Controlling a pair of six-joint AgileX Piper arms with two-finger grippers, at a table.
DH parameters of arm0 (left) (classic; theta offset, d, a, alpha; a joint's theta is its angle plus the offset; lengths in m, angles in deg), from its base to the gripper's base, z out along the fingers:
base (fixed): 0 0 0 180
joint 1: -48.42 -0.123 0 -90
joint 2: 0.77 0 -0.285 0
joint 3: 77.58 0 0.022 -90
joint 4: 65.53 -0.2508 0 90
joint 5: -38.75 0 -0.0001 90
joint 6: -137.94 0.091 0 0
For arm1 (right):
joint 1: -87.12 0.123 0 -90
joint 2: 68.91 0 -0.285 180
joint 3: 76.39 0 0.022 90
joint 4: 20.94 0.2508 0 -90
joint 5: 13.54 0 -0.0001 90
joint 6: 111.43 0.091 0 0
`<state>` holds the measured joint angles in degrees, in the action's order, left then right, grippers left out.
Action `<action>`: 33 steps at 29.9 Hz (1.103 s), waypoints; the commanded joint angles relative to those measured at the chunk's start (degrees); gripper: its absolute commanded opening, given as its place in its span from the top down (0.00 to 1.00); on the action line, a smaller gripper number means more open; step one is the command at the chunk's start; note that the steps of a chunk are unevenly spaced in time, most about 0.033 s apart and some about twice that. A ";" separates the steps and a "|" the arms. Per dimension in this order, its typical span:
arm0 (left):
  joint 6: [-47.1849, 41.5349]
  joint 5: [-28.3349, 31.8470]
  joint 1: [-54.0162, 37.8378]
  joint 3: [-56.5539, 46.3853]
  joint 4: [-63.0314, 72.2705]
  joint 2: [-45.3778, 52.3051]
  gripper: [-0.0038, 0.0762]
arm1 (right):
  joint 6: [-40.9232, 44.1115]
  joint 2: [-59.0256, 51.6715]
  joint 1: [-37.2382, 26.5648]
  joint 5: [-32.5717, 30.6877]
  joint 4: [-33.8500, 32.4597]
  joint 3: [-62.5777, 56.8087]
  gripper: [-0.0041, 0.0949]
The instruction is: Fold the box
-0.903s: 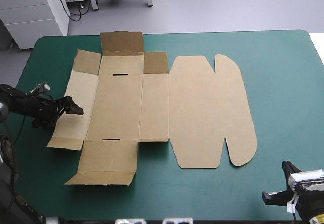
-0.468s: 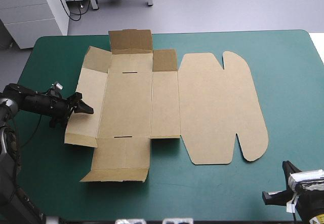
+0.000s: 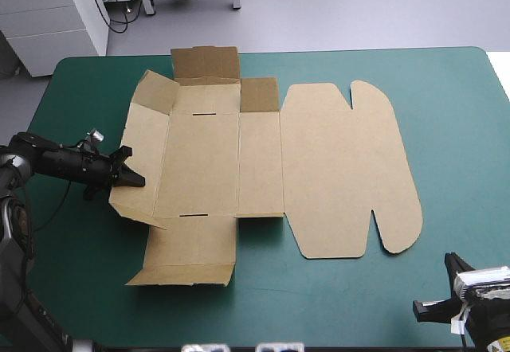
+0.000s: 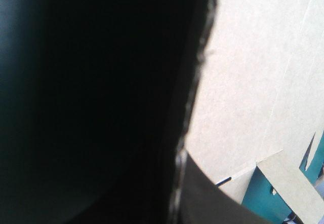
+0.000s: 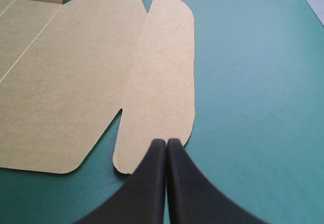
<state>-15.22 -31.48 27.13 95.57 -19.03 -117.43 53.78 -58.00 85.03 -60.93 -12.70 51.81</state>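
Observation:
The brown box [image 3: 263, 161] lies as a cut sheet on the teal-green cover, its rounded lid [image 3: 343, 169] flat toward the right. My left gripper [image 3: 134, 180] is at the outer edge of the box's left wall [image 3: 143, 157], shut on it, and that wall stands tilted up off the table. In the left wrist view the board [image 4: 253, 82] fills the space ahead, its edge running in beside a black finger [image 4: 212, 206]. My right gripper [image 5: 166, 142] is shut and empty, low over the table just short of the lid's near rounded flap [image 5: 162, 82].
The far flap [image 3: 205, 64] stands up and the small flap [image 3: 259, 95] beside it is slightly raised. The near flap [image 3: 187, 256] lies flat with its lip turned up. Bare cover [image 3: 462, 129] stretches right of the lid.
Earlier the box slid to the right with the left gripper at its left wall. Since then the left fingers have come together on the wall's edge, and the wall has tilted up.

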 commanded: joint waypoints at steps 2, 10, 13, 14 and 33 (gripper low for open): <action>-0.14 -4.01 0.62 1.07 -2.99 3.76 0.96 | -0.16 1.22 -0.01 4.17 0.20 1.70 0.98; -0.14 -4.01 0.98 8.93 -13.58 8.73 0.96 | -0.16 1.22 -0.01 4.17 0.20 1.70 0.98; -0.14 -4.01 2.40 11.86 -16.34 10.05 0.96 | 0.06 1.22 -0.01 4.17 1.89 1.70 0.98; -0.14 -4.01 3.14 12.89 -17.26 10.34 0.96 | 0.06 1.22 -0.01 4.17 2.52 1.81 0.98; 10.59 -3.64 23.50 28.58 -47.39 10.46 0.96 | 1.38 10.02 -0.01 3.10 7.36 1.99 0.98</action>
<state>-9.24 -31.54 47.09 121.11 -59.71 -110.11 55.26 -51.13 85.03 -61.35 -7.57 51.83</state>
